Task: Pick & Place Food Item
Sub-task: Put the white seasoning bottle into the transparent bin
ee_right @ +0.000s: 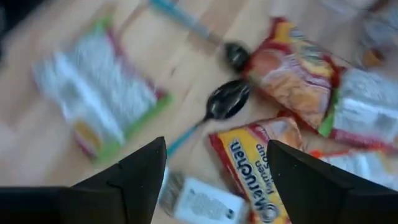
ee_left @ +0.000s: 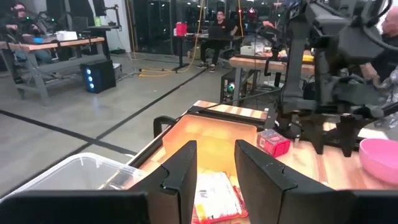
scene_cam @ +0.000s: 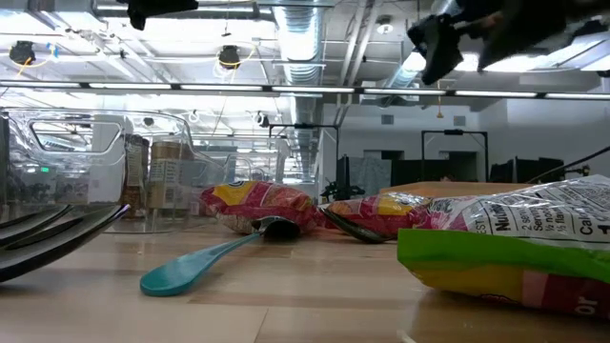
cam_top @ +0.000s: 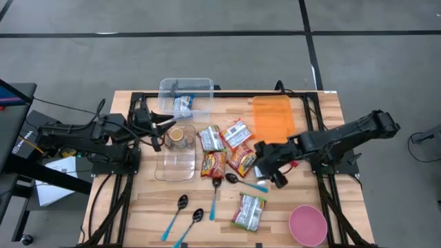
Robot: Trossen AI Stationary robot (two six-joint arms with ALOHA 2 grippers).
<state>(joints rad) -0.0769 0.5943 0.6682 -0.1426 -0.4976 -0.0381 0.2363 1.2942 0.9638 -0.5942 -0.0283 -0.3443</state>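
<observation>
Several food packets lie flat in the middle of the table: one white-and-green, one white-and-red and two red-orange noodle packets (cam_top: 213,163) (cam_top: 241,160). My right gripper (cam_top: 267,169) (ee_right: 216,146) hovers open above the right noodle packet (ee_right: 249,168) and a small white-labelled bottle (ee_right: 199,199), touching neither. A green-edged packet (cam_top: 248,210) (ee_right: 99,93) lies nearer the front edge. My left gripper (cam_top: 160,124) (ee_left: 214,149) stands open and level at the left, beside a brown cup (cam_top: 180,138), with nothing between its fingers.
A clear bin (cam_top: 186,96) with a packet inside stands at the far edge, with a clear tray (cam_top: 176,165) under the cup. An orange board (cam_top: 272,117) lies at the far right and a pink bowl (cam_top: 308,225) at the near right. Spoons (cam_top: 234,179) (cam_top: 180,207) lie near the front.
</observation>
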